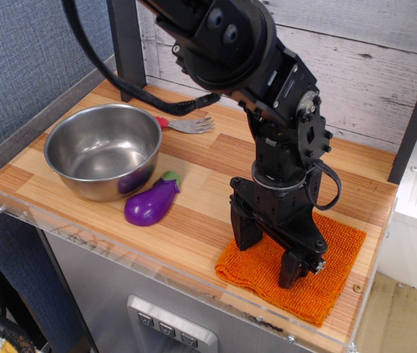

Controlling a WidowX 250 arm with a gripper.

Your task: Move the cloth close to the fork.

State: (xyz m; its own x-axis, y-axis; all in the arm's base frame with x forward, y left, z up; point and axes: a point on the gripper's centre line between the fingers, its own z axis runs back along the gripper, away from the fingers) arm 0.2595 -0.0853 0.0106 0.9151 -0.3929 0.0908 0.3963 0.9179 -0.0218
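The orange cloth [337, 257] lies at the front right corner of the wooden table, its left edge bunched up. My gripper [270, 251] points straight down onto the cloth's left half with its fingers [293, 266] spread apart and their tips on or just above the fabric. The fork [190, 125], grey with a red handle, lies at the back of the table behind the bowl, far from the cloth.
A steel bowl [101, 151] stands at the left. A purple toy eggplant [151, 202] lies in front of it to the right. A clear rim [120, 250] runs along the table's front edge, and a dark post [123, 44] stands at the back.
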